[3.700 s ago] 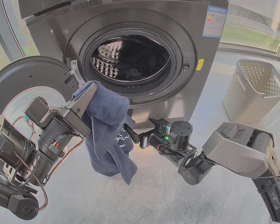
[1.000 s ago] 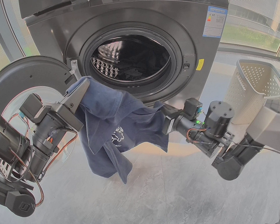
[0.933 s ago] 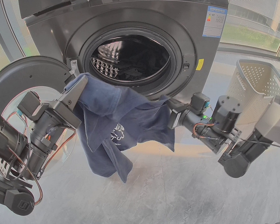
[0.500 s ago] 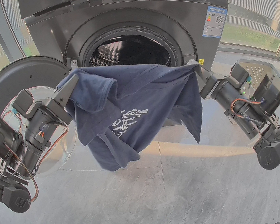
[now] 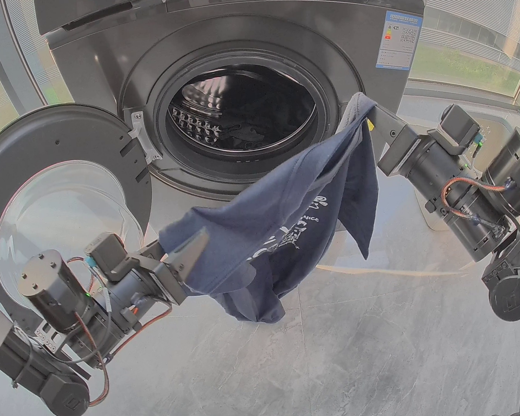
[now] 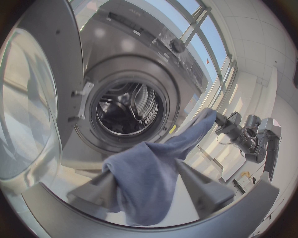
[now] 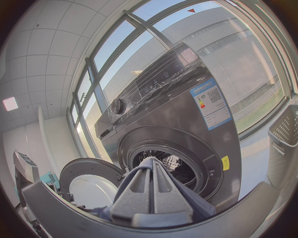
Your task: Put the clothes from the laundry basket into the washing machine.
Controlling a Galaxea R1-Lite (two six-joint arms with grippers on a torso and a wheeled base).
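Between the right jaws, pressed flat together, one end of the navy T-shirt [image 5: 286,227] [image 6: 149,179] [image 7: 195,201] is pinched, high up beside the right rim of the washing machine [image 5: 108,50] [image 7: 186,117] opening. The left jaws stand wide apart, lower and in front of the open door [image 5: 43,140] [image 6: 62,46], with the shirt's other end bunched in the gap between them. The shirt's long axis slopes from the low left end up to the high right one, passing below the open drum [image 5: 245,110] [image 6: 127,111]. Loose folds hang from its middle, clear of the grey tiled floor [image 5: 345,360]. A perforated laundry basket [image 7: 285,139] stands to the right, by tall windows [image 7: 149,55].
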